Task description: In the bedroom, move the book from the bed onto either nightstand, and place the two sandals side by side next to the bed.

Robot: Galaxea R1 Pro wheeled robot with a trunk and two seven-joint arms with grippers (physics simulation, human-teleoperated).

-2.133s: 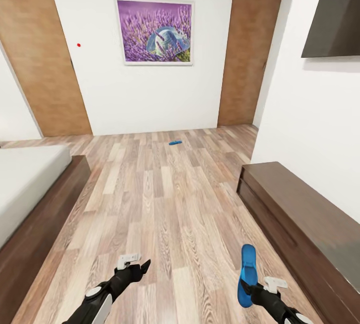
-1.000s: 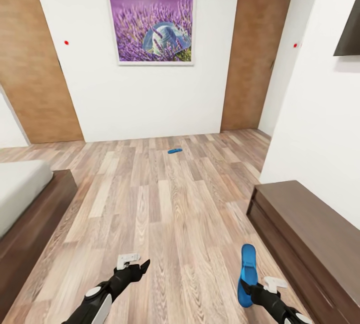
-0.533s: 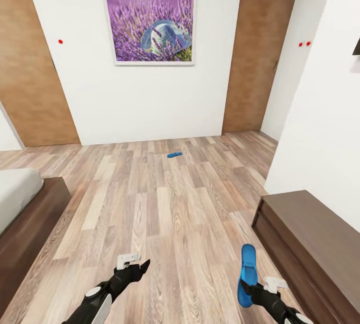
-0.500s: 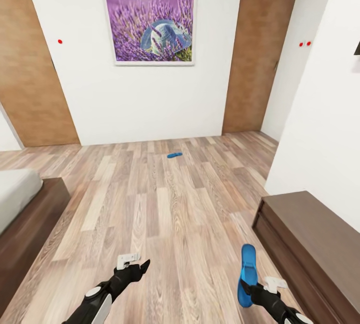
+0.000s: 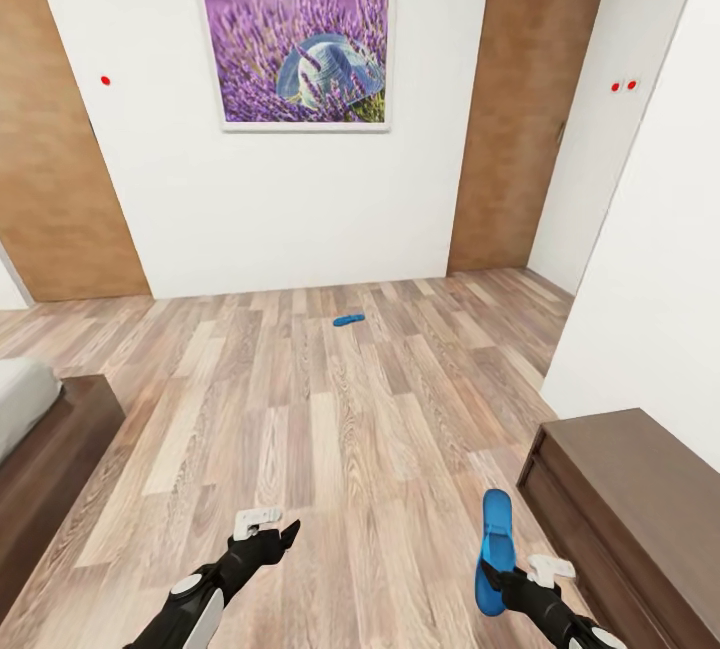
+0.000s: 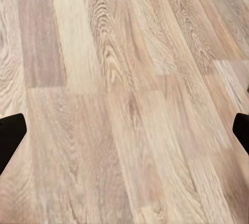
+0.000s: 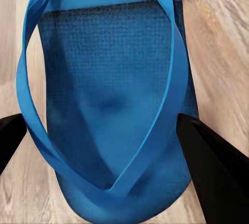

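In the right gripper (image 5: 497, 572) a blue sandal (image 5: 494, 549) sits clamped at its toe end (light, floppy, best pinched across the sole); its mate (image 5: 348, 320) lies far across the floor; left gripper (image 5: 272, 533) hangs spread, empty

White walls (image 5: 300, 199), plank floor (image 5: 330, 429)
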